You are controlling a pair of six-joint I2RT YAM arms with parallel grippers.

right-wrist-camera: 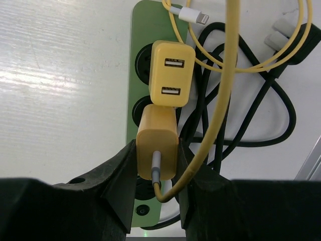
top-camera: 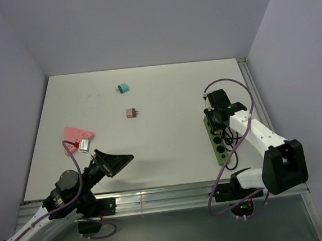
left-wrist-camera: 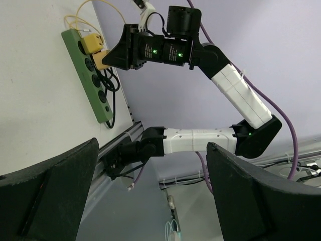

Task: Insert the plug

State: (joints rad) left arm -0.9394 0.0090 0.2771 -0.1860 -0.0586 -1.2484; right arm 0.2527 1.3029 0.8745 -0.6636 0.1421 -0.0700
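Right gripper (right-wrist-camera: 157, 163) tight around yellow plug (right-wrist-camera: 157, 135) over green strip (right-wrist-camera: 148, 25), plain only wrist-side.

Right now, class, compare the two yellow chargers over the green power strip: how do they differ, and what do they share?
The upper charger sits free of any grip, while the lower charger is clamped in the right hand. The upper charger shows two empty USB ports, whereas the lower charger has a yellow cable plugged into it. Both are yellow, boxy and over the green power strip.
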